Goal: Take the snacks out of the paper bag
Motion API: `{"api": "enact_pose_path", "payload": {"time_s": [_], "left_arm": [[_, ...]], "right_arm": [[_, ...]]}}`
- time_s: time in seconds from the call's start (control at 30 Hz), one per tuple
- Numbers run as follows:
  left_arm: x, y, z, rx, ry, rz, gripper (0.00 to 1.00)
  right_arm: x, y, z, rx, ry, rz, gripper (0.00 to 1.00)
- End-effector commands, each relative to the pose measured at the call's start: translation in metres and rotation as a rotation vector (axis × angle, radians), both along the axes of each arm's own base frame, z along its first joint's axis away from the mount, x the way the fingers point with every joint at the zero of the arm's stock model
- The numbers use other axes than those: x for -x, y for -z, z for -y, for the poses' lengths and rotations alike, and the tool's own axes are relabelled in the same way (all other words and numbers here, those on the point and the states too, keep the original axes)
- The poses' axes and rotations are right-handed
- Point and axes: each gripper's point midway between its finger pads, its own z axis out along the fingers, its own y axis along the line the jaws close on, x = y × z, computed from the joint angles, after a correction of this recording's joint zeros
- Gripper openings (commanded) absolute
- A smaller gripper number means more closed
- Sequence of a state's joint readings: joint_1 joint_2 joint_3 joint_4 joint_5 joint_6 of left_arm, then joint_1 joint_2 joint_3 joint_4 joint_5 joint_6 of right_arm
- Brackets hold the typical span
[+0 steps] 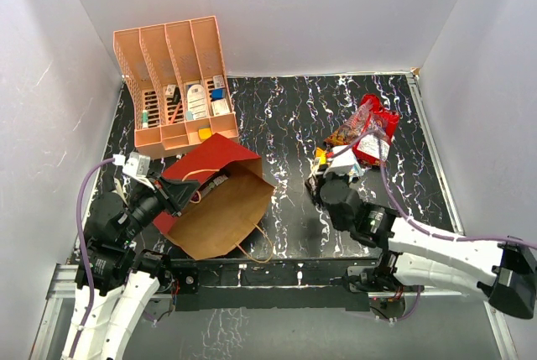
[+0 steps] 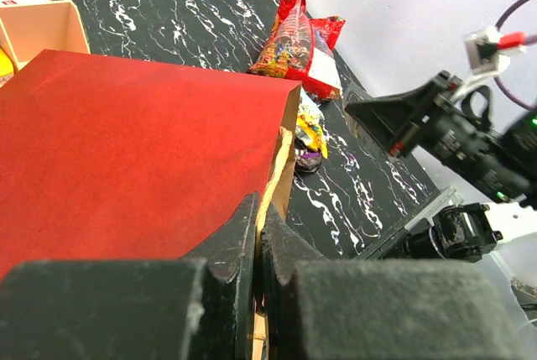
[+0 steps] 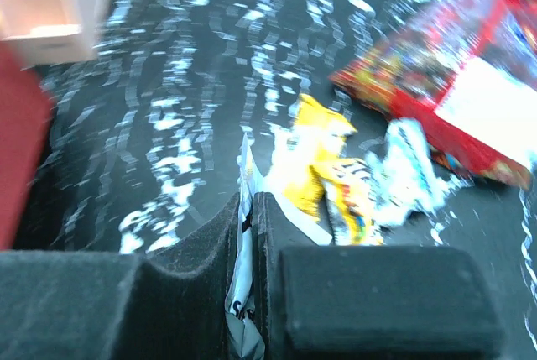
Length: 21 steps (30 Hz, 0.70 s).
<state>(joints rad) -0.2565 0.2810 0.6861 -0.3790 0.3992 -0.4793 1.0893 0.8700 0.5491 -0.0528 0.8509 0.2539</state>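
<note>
At the far left stands the peach rack (image 1: 172, 75), with small boxes in its slots. Just near of it the paper bag (image 1: 220, 209) lies on its side on the black marbled table (image 1: 285, 117), dark red face up and the brown inside showing along its near side. My left claw (image 2: 256, 238) is pinched tight on the bag's paper handle, the 2 fingers parted only by the thin handle.

Right of the bag, across a strip of table, my right claw (image 3: 250, 217) is clamped on a thin silver packet (image 3: 243, 301), the wrapper squeezed between both fingers. Just beyond it the loose snacks lie in a small heap: a yellow packet (image 3: 315, 146), an orange packet (image 3: 351, 209) touching it, and a silver-blue packet (image 3: 409, 171) to their right. A purple packet (image 2: 306, 161) sits against the yellow one on its near side. Farthest right, touching the heap, lies the large red-and-clear sweets bag (image 1: 375, 132).
</note>
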Motion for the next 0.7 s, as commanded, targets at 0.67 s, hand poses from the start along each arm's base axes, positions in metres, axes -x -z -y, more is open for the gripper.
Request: {"api": "enact_pose_path", "payload": {"time_s": [0.67], "left_arm": [[-0.004, 0.006, -0.004, -0.002, -0.031, -0.024, 0.00]], "right_arm": [[-0.023, 0.130, 0.126, -0.547, 0.552, -0.384, 0.27]]}}
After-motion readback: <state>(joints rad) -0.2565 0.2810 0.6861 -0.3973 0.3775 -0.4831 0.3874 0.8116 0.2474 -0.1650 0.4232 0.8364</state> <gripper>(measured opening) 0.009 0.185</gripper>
